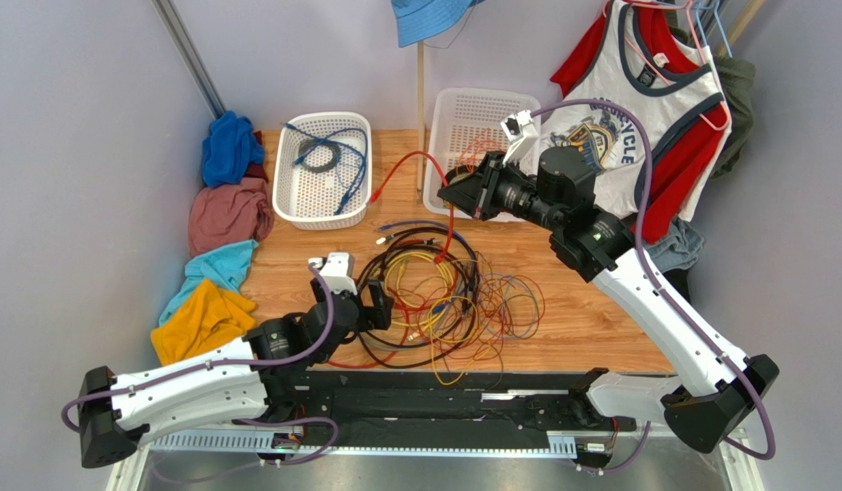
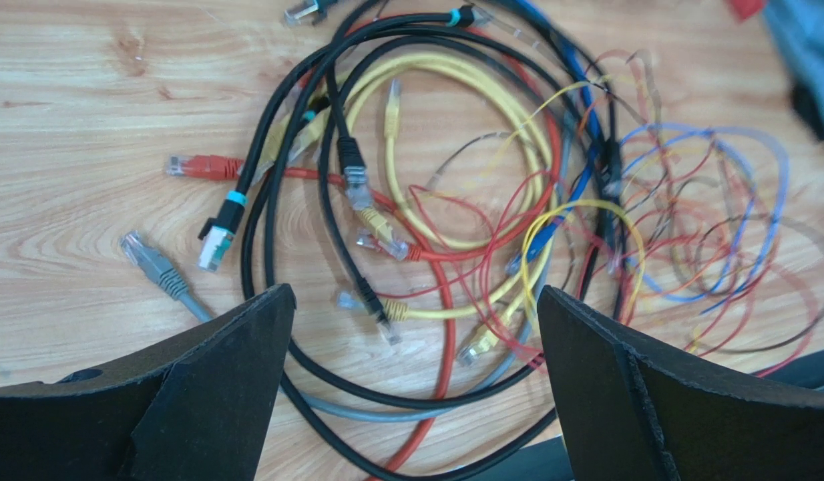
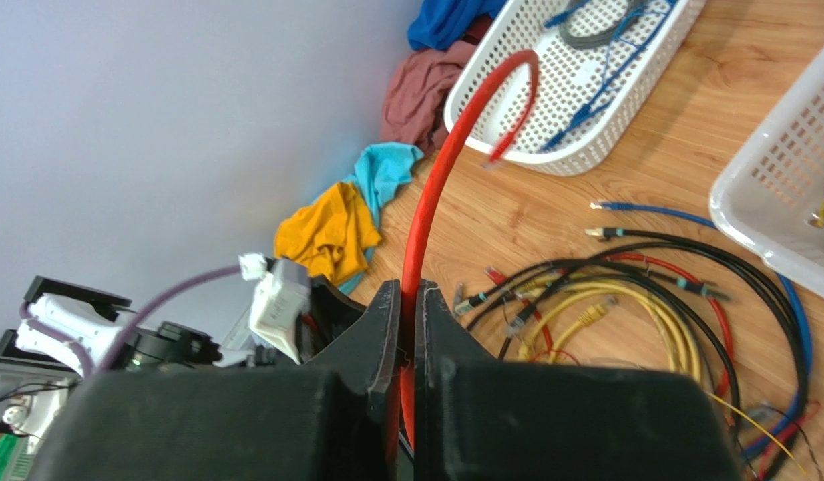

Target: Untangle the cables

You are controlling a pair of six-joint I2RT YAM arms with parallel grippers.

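Note:
The cables point(image 1: 440, 297) lie in a tangled heap on the wooden table: black, yellow, red, grey and blue cords with plug ends, plus thin coloured wires on the right. My left gripper point(image 1: 379, 307) hovers low over the heap's left side. In the left wrist view it point(image 2: 416, 296) is open, with black, grey and red cords point(image 2: 436, 331) on the table between its fingers and nothing held. My right gripper point(image 1: 451, 196) is raised at the heap's far edge. It point(image 3: 408, 291) is shut on a red cable point(image 3: 436, 180), which arches up and left to a free plug end.
A white basket point(image 1: 292, 205) at the back left holds a blue cable and a dark coil. A second white basket point(image 1: 474, 94) stands behind the right gripper. Crumpled clothes point(image 1: 225, 215) line the left wall, and shirts point(image 1: 640, 102) hang at the right.

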